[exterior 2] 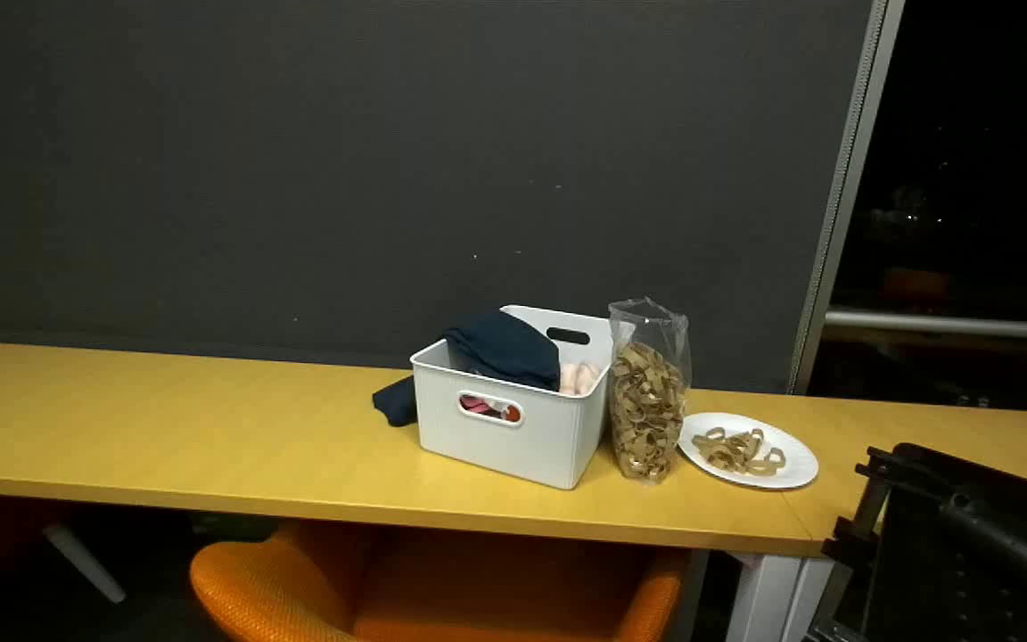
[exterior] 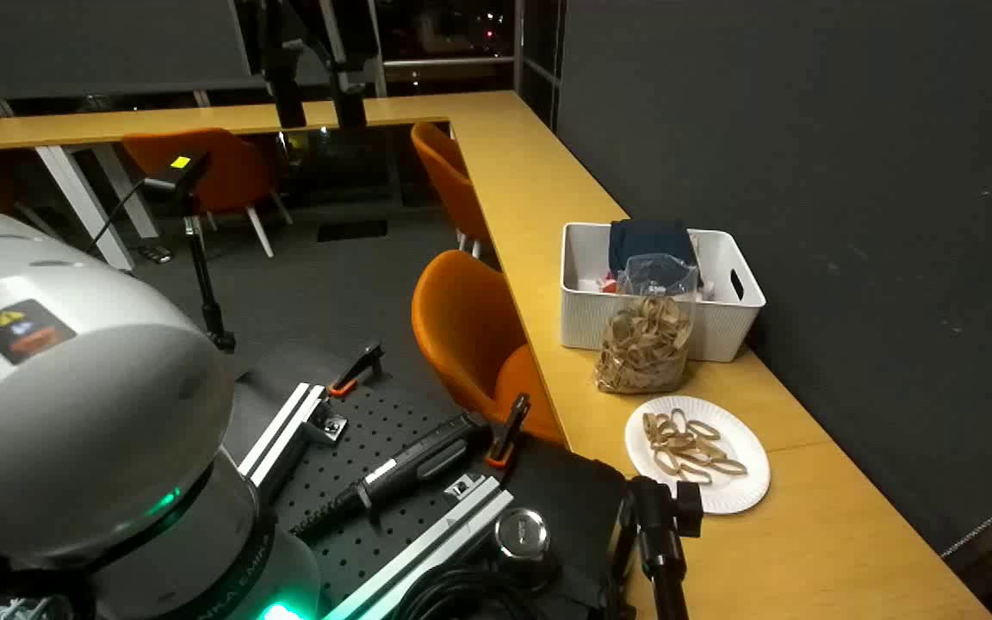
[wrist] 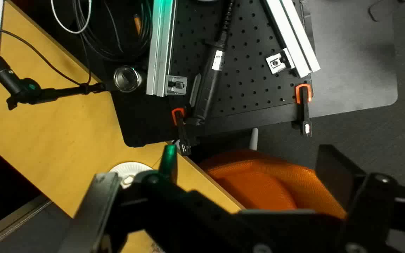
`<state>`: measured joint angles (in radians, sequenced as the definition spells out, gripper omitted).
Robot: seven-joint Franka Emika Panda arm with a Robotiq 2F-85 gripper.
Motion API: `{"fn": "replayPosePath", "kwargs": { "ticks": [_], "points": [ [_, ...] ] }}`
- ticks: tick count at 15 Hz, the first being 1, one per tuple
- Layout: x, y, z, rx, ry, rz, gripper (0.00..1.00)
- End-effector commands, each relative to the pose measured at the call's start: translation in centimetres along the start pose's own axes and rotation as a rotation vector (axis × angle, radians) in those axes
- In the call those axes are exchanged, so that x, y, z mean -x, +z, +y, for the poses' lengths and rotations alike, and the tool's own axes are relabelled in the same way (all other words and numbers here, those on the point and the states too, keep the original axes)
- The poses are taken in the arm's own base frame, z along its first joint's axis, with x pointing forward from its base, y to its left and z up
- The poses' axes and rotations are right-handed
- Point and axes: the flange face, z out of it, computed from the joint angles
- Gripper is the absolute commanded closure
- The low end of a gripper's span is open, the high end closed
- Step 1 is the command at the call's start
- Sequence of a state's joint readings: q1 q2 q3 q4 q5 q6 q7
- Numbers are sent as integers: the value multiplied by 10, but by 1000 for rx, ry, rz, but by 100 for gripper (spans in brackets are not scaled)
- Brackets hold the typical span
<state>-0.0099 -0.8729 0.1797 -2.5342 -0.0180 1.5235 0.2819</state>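
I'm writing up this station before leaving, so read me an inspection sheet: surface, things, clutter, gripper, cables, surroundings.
Surface: yellow table, black perforated board close by.
Things: paper plate bearing tan loops; upright clear bag filled with similar ones, beside a white bin containing dark cloth.
Clutter: two orange-and-black clamps at the board's edge; black handled device lying across the board; silver-topped canister.
Gripper: open, jaws wide apart, holding nothing, touching none of those things.
Cables: black coil, white cable, thin dark cable meeting the black stand.
Surroundings: orange chairs, gray wall, dark window.
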Motion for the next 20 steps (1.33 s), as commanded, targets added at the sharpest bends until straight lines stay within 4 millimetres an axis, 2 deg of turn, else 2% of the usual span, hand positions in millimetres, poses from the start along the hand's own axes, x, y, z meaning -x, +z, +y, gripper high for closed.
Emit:
{"fn": "replayPosePath", "kwargs": {
  "ticks": [1,6,7,9,12,15,18,20],
  "points": [
    [0,-1,0,0,0,0,0],
    [0,-1,0,0,0,0,0],
    [-2,-2,8,0,12,12,0],
    [0,-6,38,34,45,33,0],
    [-4,-5,104,92,104,80,0],
    [-26,12,161,133,67,163,0],
    [-57,44,183,127,-55,271,0],
    [-78,66,187,89,-97,345,0]
  ]
}}
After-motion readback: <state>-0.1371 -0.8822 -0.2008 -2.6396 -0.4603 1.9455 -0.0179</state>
